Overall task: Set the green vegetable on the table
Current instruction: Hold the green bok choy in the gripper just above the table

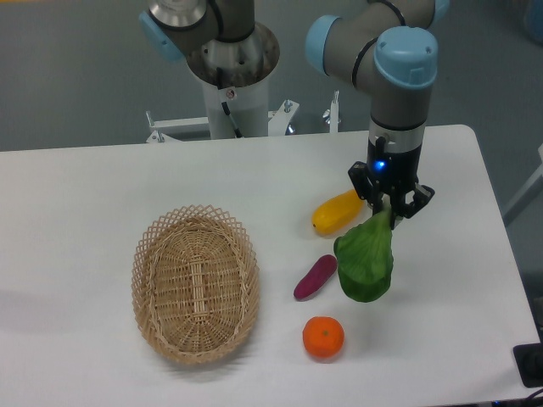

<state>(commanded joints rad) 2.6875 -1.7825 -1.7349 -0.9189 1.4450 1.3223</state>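
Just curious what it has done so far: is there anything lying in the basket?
No, the wicker basket shows only its bare woven bottom, with the orange and other vegetables on the table outside it.

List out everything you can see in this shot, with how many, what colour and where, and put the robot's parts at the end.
green vegetable: one, dark green leaves, pale stalk end up in the claw, right of centre, hanging at the table.
yellow vegetable: one, yellow, oblong, just left of the claw.
purple vegetable: one, purple, left of the green vegetable.
orange: one, orange, near the front edge, below the purple vegetable.
basket: one, tan wicker, oval, empty, left of centre.
table: one, white, fills most of the view.
arm: one, grey with light blue caps, upper right.
claw: one, black, shut on the stalk end.
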